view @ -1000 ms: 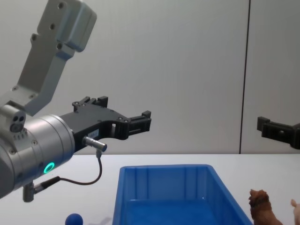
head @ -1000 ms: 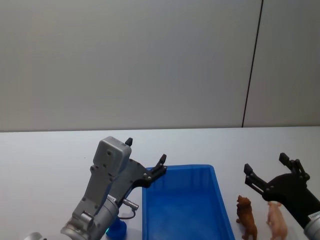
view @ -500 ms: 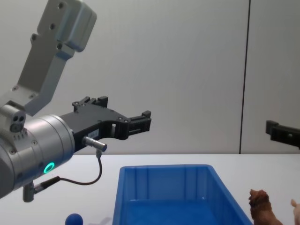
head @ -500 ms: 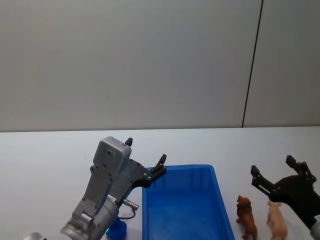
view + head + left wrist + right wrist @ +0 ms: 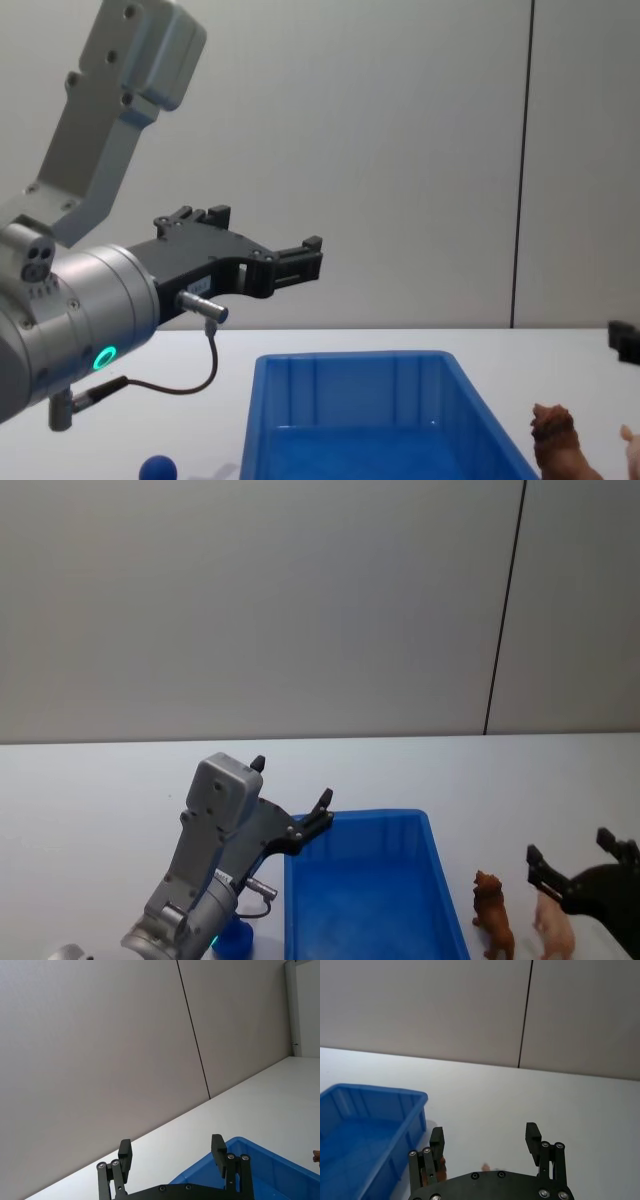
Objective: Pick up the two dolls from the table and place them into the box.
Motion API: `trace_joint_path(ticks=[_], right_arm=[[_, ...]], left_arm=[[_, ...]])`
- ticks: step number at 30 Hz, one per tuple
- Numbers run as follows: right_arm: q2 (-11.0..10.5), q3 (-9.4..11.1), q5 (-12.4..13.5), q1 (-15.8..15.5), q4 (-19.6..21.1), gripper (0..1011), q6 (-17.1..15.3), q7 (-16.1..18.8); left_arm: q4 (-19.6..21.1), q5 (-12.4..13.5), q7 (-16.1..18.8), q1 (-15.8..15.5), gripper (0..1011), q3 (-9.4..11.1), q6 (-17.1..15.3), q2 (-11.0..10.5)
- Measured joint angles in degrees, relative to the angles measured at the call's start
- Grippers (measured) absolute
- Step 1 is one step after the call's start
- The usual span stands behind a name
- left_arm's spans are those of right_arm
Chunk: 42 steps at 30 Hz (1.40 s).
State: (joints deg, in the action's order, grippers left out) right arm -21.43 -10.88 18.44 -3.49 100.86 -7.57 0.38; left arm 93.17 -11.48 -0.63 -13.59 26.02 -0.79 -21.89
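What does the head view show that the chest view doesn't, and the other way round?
The head view gives more of the pink pig, standing beside the brown lion, with the right gripper open close by the pig. The chest view gives a green light ring on the left arm, and the open left gripper from the side, held high above the table. Both share the blue box and the lion standing on the table to its right.
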Motion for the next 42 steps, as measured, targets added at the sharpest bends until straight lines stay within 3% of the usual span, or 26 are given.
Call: trace_joint_path(ticks=[17, 38, 42], right_arm=[[-0.3, 0.1, -1.5, -2.8, -0.3, 1001, -4.6, -3.3], [1.4, -1.0, -4.3, -2.7, -4.2, 998, -5.2, -1.4], [1.7, -1.1, -4.6, -2.4, -5.0, 925, -5.3, -1.1]], left_arm=[[0.0, 0.0, 0.0, 0.0, 1002, 0.0, 0.0, 0.0], [0.0, 0.0, 0.0, 0.0, 1002, 0.0, 0.0, 0.0], [0.0, 0.0, 0.0, 0.0, 1002, 0.0, 0.0, 0.0]])
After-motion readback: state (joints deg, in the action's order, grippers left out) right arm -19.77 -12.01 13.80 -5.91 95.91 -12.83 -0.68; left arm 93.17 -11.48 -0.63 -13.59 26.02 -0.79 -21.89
